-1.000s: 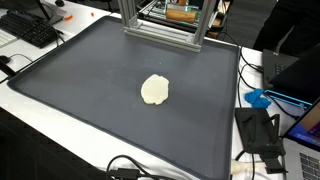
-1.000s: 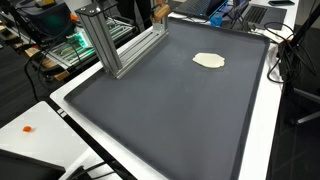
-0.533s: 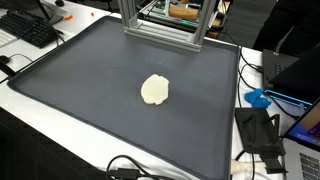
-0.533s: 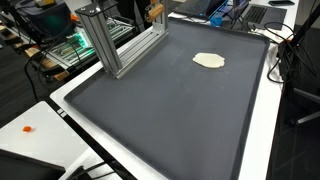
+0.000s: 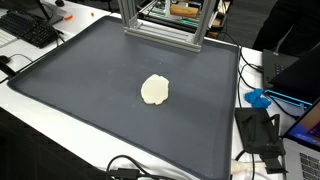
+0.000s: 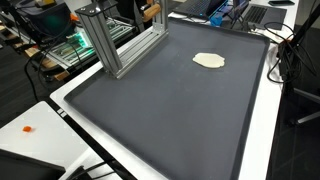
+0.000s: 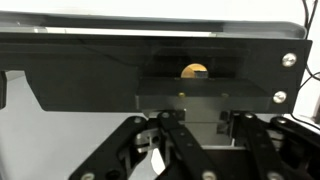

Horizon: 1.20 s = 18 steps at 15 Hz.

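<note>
- The claw (image 7: 195,150) fills the bottom of the wrist view with its dark linkages; the fingertips blend into the dark metal ahead, so I cannot tell whether it is wide or narrow.
- Just ahead of it stands a black metal panel (image 7: 80,70) with a slot, and a small orange-brown object (image 7: 194,71) shows through.
- In both exterior views a pale flat lump of dough (image 5: 154,90) (image 6: 208,61) lies alone on the dark mat (image 5: 90,80) (image 6: 170,110).
- An aluminium frame (image 5: 160,22) (image 6: 115,40) stands at the mat's edge, well apart from the dough.
</note>
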Tool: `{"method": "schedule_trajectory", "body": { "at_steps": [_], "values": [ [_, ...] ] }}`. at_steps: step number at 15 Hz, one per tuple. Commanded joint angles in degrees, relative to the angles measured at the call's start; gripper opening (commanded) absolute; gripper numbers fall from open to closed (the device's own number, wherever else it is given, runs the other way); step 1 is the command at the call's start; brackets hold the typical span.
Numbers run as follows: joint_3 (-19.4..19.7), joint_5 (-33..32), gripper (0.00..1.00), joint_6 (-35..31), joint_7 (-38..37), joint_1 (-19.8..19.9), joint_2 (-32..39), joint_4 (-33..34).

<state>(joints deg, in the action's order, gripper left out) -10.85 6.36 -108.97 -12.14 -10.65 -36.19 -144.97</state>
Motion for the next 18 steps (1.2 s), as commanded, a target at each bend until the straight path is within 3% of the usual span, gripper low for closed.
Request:
{"method": "schedule_trajectory", "body": {
  "at_steps": [1,11,12,13,17,18],
  "values": [
    [-0.69,2.43,0.22,0.02,-1.87,-0.08,-3.6,-2.33],
    [-1.47,2.51,0.22,-0.26,-2.18,-0.11,-3.99,-3.66],
    [-1.57,2.31,0.72,-0.43,-2.45,0.11,-3.88,-3.42],
    [-1.6,2.09,0.73,-0.49,-2.39,0.18,-3.81,-3.17],
    [-1.56,0.86,0.99,-0.03,-1.17,0.4,-2.91,-0.82],
    [-1.55,0.44,1.0,-0.25,-0.65,0.48,-2.37,0.07]
  ]
}}
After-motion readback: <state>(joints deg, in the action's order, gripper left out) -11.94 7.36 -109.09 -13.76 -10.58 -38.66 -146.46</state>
